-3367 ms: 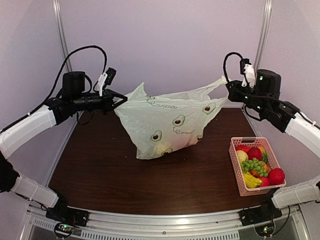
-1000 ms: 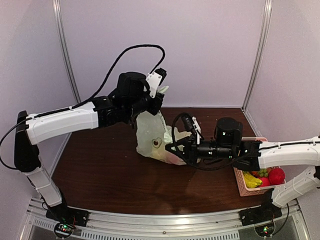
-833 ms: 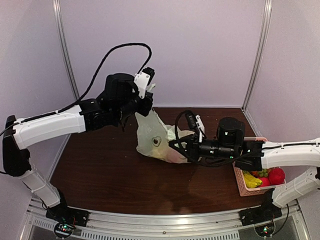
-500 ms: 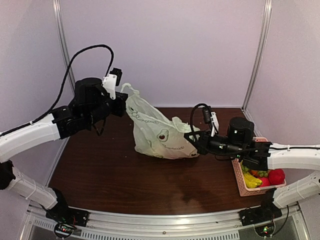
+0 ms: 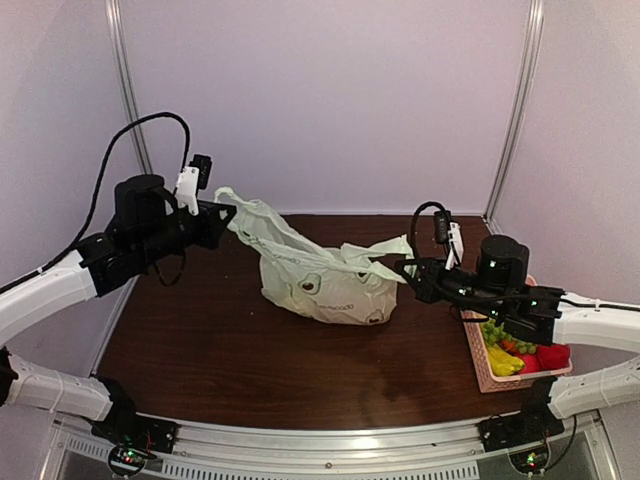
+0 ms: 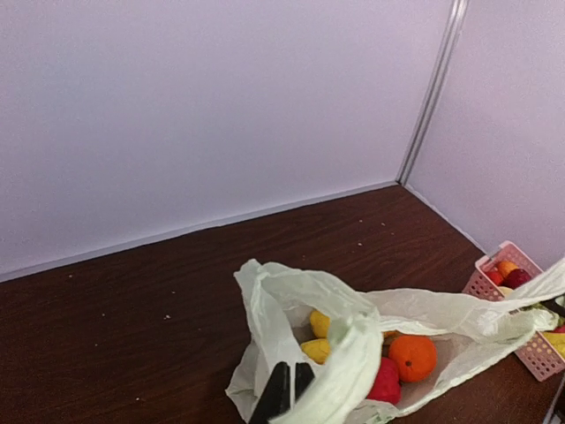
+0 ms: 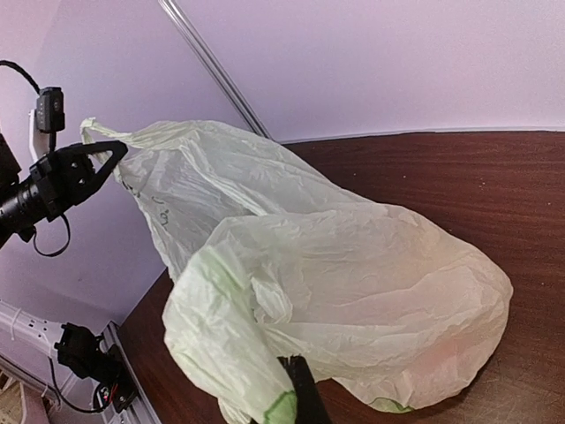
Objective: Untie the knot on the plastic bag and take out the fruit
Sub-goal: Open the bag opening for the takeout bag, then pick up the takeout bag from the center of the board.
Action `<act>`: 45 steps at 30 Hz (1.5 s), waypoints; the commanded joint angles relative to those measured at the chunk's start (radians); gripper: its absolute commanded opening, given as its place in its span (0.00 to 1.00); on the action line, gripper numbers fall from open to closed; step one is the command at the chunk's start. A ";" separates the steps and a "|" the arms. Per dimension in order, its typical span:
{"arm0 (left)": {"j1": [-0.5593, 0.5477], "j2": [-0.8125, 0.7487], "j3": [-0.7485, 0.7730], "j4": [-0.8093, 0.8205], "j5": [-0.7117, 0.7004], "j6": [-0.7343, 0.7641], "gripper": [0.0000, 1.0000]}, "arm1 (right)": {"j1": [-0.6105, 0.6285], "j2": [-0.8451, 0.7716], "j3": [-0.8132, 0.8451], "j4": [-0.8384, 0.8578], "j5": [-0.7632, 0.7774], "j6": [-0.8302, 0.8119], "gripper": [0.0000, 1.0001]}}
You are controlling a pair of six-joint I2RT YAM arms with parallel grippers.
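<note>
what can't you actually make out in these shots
- Fruit count: left wrist view, plastic bag folds cover all but an orange and a few others.
- Pink basket contents: top view, right arm overlaps them.
- Right gripper fingertips: right wrist view, bottom edge and bag handle hide them.

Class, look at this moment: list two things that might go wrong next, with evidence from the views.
1. The left claw and right claw hold the handles of the plastic bag stretched apart; the thin film might tear.
2. Its mouth gapes with the orange and yellow fruit loose inside; a tug may spill them out.
</note>
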 commanded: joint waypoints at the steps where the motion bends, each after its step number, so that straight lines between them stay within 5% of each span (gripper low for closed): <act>1: 0.007 -0.030 -0.037 0.076 0.300 0.062 0.02 | -0.039 -0.030 -0.004 -0.088 0.088 0.021 0.00; 8: 0.007 -0.086 -0.093 0.032 0.529 0.094 0.00 | -0.134 -0.035 0.039 -0.115 0.054 0.009 0.00; 19: 0.007 -0.223 -0.211 -0.088 0.336 -0.023 0.10 | -0.124 -0.019 0.022 -0.004 -0.270 -0.086 0.00; 25: 0.007 -0.269 -0.185 -0.180 0.199 -0.088 0.41 | -0.093 -0.020 0.040 -0.050 -0.306 -0.148 0.00; 35: 0.007 -0.178 0.050 -0.293 0.283 0.050 0.66 | -0.065 0.043 0.043 -0.019 -0.299 -0.146 0.00; 45: 0.007 -0.090 0.215 -0.402 0.418 0.243 0.72 | -0.061 0.047 0.057 -0.038 -0.295 -0.157 0.00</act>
